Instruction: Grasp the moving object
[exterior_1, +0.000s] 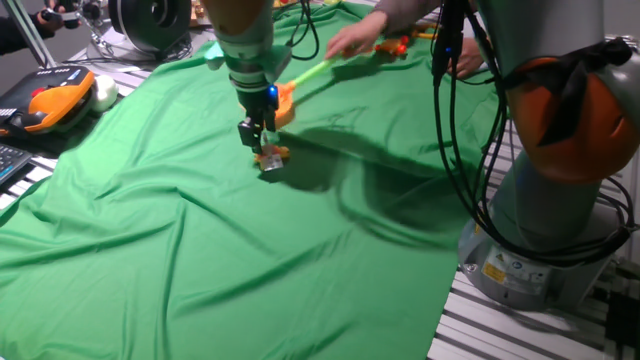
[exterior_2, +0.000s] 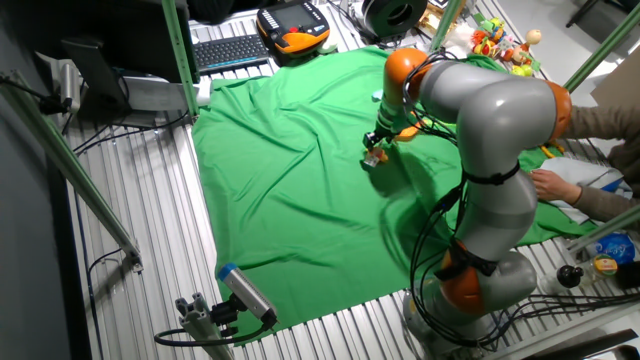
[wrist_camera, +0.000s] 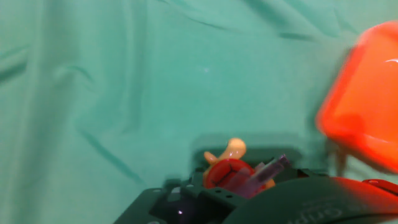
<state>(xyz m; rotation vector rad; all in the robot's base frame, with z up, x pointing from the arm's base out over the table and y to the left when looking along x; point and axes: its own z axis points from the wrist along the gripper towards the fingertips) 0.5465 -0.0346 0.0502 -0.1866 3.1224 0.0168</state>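
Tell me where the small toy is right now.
In one fixed view the toy sits on the green cloth at the gripper fingertips, just in front of the orange scoop; whether it's gripped is unclear.

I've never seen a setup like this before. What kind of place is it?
Probably a robotics lab or test bench. A big robot arm stands at a ribbed metal table draped with green cloth, with a keyboard and loose cables around, and its gripper reaches down at a tiny toy.
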